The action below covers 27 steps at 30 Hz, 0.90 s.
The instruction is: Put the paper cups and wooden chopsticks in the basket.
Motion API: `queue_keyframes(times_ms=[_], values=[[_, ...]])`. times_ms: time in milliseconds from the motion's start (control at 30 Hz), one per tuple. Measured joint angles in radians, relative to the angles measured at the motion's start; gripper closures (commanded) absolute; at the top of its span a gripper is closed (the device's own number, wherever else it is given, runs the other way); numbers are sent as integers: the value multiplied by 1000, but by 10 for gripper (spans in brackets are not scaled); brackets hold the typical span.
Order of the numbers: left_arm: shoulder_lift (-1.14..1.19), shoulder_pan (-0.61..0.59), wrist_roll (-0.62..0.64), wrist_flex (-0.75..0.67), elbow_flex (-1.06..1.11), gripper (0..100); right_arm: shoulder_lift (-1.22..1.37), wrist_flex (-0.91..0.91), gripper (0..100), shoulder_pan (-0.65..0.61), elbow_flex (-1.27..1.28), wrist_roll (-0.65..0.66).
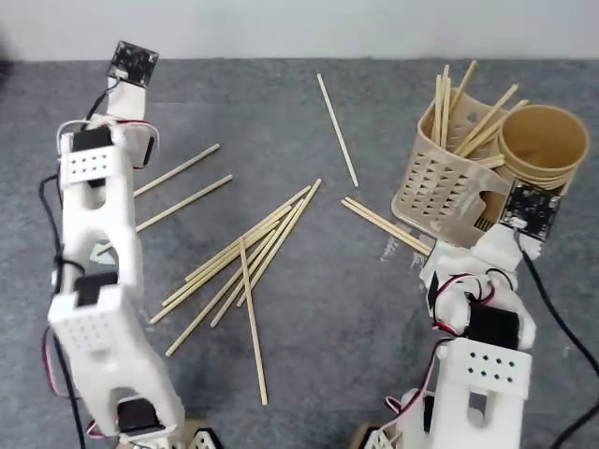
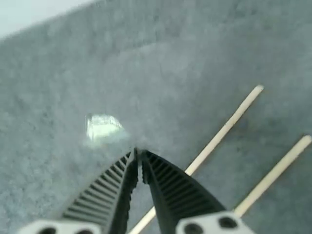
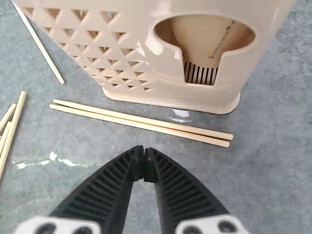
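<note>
A beige lattice basket [image 1: 449, 182] stands at the back right, holding stacked paper cups [image 1: 543, 145] and several upright wooden chopsticks [image 1: 468, 112]. Many loose chopsticks [image 1: 248, 248] lie fanned across the middle of the table. My right gripper [image 3: 145, 152] is shut and empty, just short of a pair of chopsticks [image 3: 141, 123] lying along the basket's [image 3: 146, 63] base. A cup [image 3: 204, 39] shows through the basket's handle hole. My left gripper [image 2: 138, 155] is shut on nothing above the mat, beside two chopsticks [image 2: 224, 131] at the far left.
A single chopstick [image 1: 337, 131] lies at the back centre, left of the basket. Two more [image 1: 182, 187] lie beside the left arm [image 1: 94, 234]. The right arm [image 1: 477, 318] stands directly in front of the basket. A small pale patch [image 2: 102, 126] marks the mat.
</note>
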Motion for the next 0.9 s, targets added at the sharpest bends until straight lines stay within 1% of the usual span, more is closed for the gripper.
queue_keyframes(times_ms=[133, 367, 467, 567, 633, 733, 900], values=[[210, -15, -46, 153, -269, 986, 0, 0, 990, 0, 0, 0], [557, -17, -166, 402, -726, 986, 0, 0, 990, 0, 0, 0], [680, -17, -199, 508, -910, 986, 0, 0, 990, 0, 0, 0], [775, -17, -212, 582, -1066, 986, 0, 0, 990, 0, 0, 0], [819, -17, -227, 620, -1143, 986, 0, 0, 990, 0, 0, 0], [850, -8, -284, 707, -1211, 986, 0, 0, 990, 0, 0, 0], [853, 2, -311, 733, -1226, 986, 0, 0, 990, 0, 0, 0]])
